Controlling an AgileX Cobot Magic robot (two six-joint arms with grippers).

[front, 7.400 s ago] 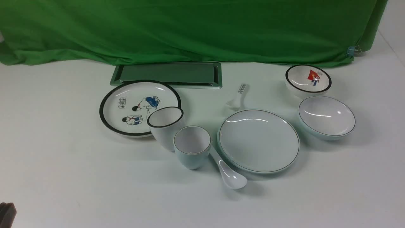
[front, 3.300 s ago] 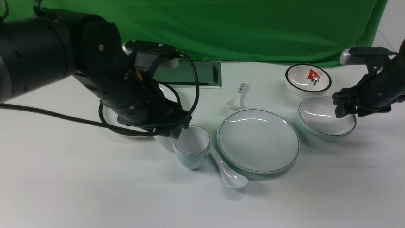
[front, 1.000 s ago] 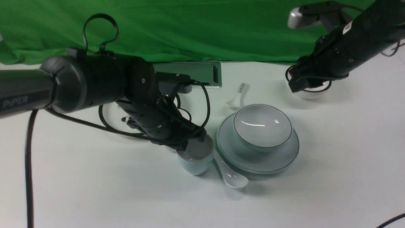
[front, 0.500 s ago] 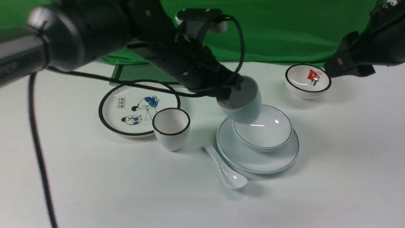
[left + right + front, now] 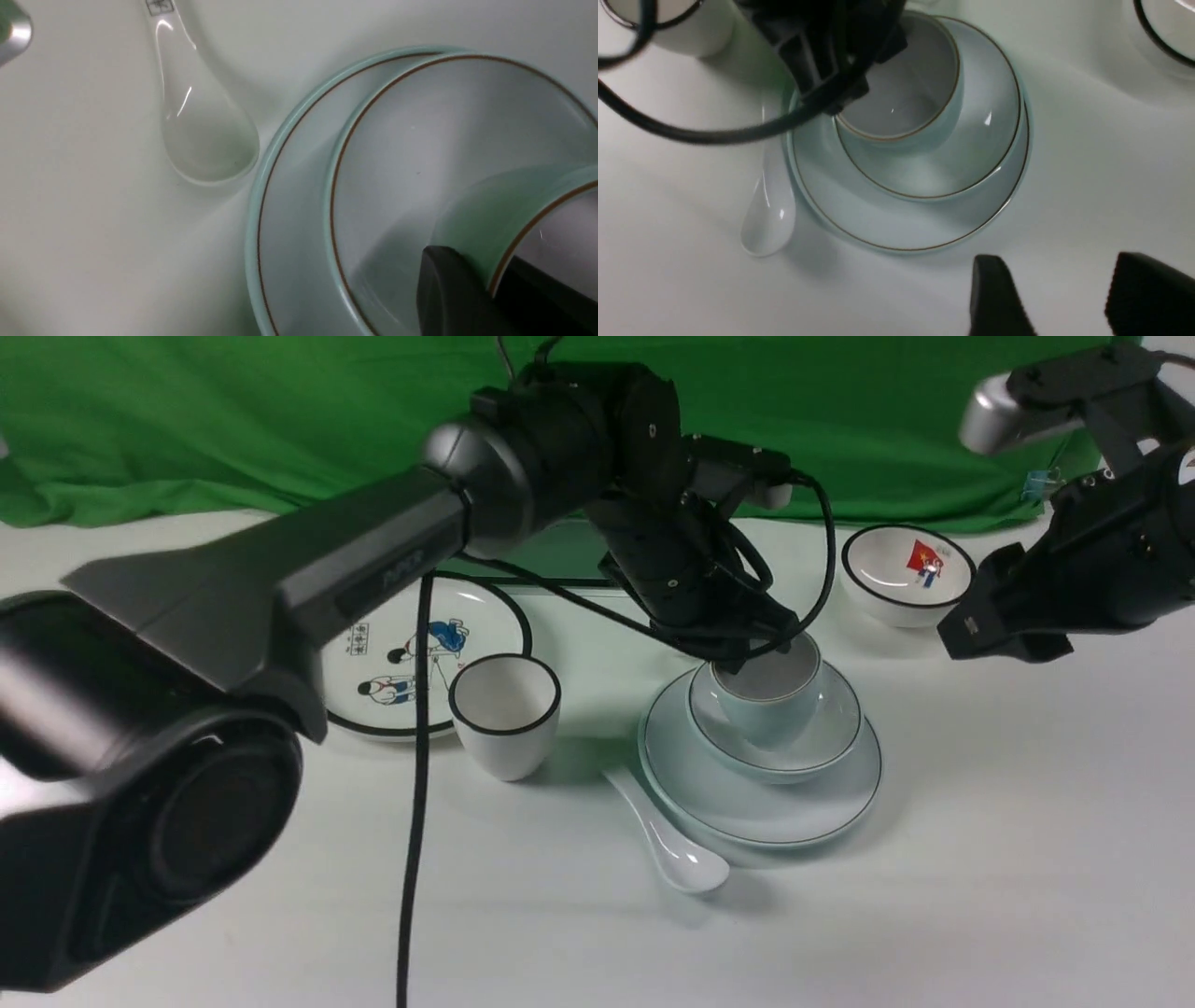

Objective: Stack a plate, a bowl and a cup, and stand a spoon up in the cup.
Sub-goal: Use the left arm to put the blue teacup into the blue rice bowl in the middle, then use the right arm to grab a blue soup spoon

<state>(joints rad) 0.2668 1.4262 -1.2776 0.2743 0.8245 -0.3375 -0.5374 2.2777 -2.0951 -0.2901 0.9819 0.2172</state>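
Stack position: middle of the worktop, somewhat nearer the right edge. The plate lies flat on the worktop, and the bowl sits upright on it, roughly centred. The cup stands inside the bowl, offset toward the bowl's far-left side. Whether its base bears on the bowl floor cannot be told.

The left gripper pinches the cup wall at the rim, one finger outside and the other inside. The right gripper hangs between the stack and the right edge, its fingers spread apart and holding nothing.

The spoon lies on the worktop at the near-left side of the plate, with its bowl end toward the near edge.

A black-rimmed white cup stands left of the spoon, with a cartoon plate behind it. A labelled spoon lies just beside the plate's far rim. A flag bowl sits toward the far right corner.
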